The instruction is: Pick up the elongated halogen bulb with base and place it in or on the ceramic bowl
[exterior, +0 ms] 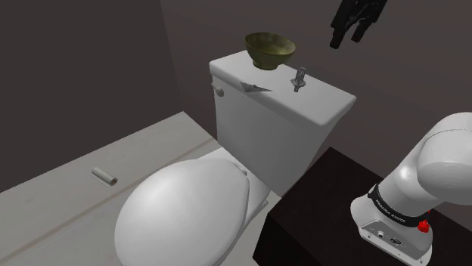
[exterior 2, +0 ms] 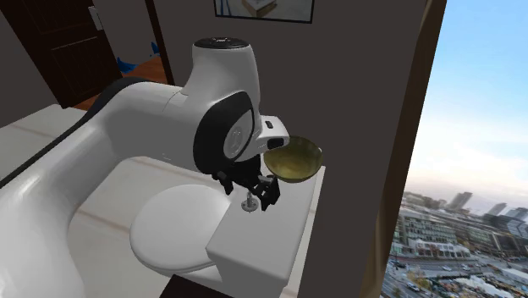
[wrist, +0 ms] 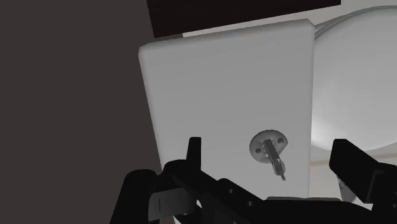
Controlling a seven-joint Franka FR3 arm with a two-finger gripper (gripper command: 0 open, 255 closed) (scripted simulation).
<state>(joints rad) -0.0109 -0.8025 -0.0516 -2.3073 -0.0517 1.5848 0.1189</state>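
Note:
The halogen bulb (exterior: pixel 300 78) is a small grey glass pin standing upright on a round base, on the white toilet tank lid (exterior: pixel 325 102). An olive-green bowl (exterior: pixel 269 50) sits on the same lid, beside the bulb and nearer the wall. My black gripper (exterior: pixel 346 38) hangs open in the air above the lid, off to the shoulder view's right of the bulb. Looking down from the wrist, the bulb (wrist: pixel 270 149) lies far below between the spread fingers (wrist: pixel 193 153), untouched. In the second exterior view the bulb (exterior 2: pixel 251 201) stands in front of the bowl (exterior 2: pixel 294 159).
The closed white toilet lid (exterior: pixel 189 215) lies below the tank. A dark wall rises close behind the bowl. A paper roll (exterior: pixel 104 177) lies on the pale floor. My dark stand (exterior: pixel 318 219) sits next to the toilet. A flush lever (exterior: pixel 219 91) sticks out of the tank's front.

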